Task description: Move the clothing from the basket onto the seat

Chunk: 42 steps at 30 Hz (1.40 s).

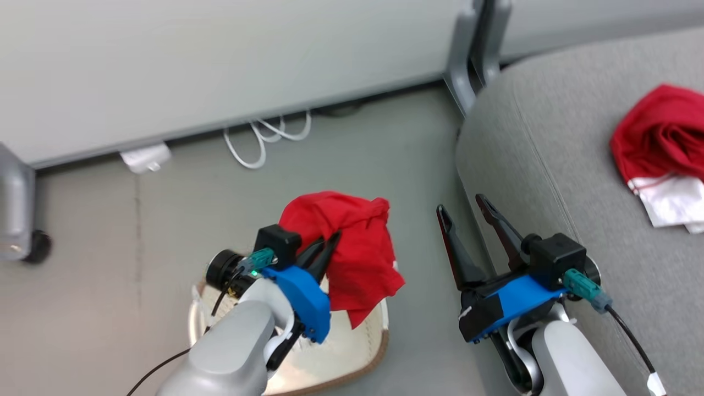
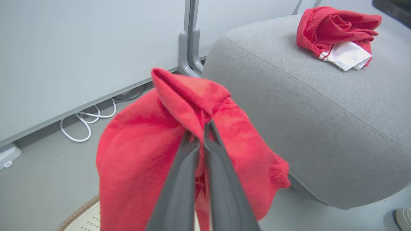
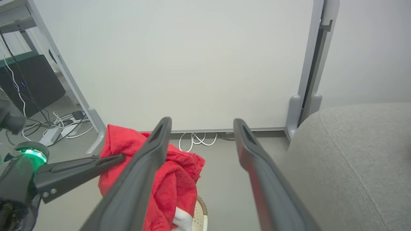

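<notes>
My left gripper point(image 1: 330, 242) is shut on a bright red garment point(image 1: 357, 253), which hangs in the air above the cream perforated basket point(image 1: 346, 352) on the floor. In the left wrist view the red garment point(image 2: 141, 154) drapes over both fingertips of that gripper point(image 2: 200, 130). A second red garment with white striped trim point(image 1: 663, 151) lies crumpled on the grey seat point(image 1: 550, 165) at the right. My right gripper point(image 1: 463, 212) stands open and empty beside the seat's left edge. In the right wrist view the held red garment point(image 3: 170, 179) hangs at the lower left.
A pale wall panel point(image 1: 220, 66) runs along the back, with white cable loops point(image 1: 264, 137) at its foot. A grey metal post point(image 1: 473, 49) stands by the seat's far corner. A grey leg with a caster point(image 1: 22, 220) is at the far left.
</notes>
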Tool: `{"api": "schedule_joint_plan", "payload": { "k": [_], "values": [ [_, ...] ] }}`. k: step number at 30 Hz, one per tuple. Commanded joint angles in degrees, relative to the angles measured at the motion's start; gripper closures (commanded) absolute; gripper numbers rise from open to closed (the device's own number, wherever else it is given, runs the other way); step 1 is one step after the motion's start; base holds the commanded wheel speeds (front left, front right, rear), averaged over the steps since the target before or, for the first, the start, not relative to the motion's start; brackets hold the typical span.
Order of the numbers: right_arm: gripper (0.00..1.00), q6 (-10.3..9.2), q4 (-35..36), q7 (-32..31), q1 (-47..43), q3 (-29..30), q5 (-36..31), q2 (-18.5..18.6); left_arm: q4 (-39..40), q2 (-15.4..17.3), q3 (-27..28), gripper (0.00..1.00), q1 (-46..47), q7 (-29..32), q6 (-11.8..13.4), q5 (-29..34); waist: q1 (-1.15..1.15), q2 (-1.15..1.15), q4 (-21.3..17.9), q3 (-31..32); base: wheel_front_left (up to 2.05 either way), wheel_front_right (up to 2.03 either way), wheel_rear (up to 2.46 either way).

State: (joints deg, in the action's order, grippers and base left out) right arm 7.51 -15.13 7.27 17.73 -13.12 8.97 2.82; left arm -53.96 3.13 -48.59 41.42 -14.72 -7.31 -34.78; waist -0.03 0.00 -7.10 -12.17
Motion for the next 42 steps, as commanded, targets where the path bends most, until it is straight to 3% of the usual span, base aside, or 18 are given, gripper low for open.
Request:
{"api": "schedule_joint_plan", "payload": {
  "k": [1,17,42],
  "values": [
    [0.0,-0.04,0.6,-0.62,-1.55,0.05,0.35,0.12,1.19,0.11,-1.42,1.0,1.12,0.05,-0.24,-1.25,0.03,0.0,4.64,6.08,0.0,0.0,0.0],
    [0.0,-0.04,4.27,-4.47,-7.29,0.83,0.32,0.12,9.28,0.1,-8.54,1.0,9.17,2.26,-0.25,-12.66,0.03,0.0,7.21,10.59,0.0,0.0,0.0],
    [0.0,-0.04,3.09,-7.4,-5.84,-3.45,1.54,0.12,8.85,0.17,-16.09,1.0,9.87,0.58,-0.26,-18.8,0.03,0.0,8.38,12.51,0.0,0.0,0.0]
  ]
}}
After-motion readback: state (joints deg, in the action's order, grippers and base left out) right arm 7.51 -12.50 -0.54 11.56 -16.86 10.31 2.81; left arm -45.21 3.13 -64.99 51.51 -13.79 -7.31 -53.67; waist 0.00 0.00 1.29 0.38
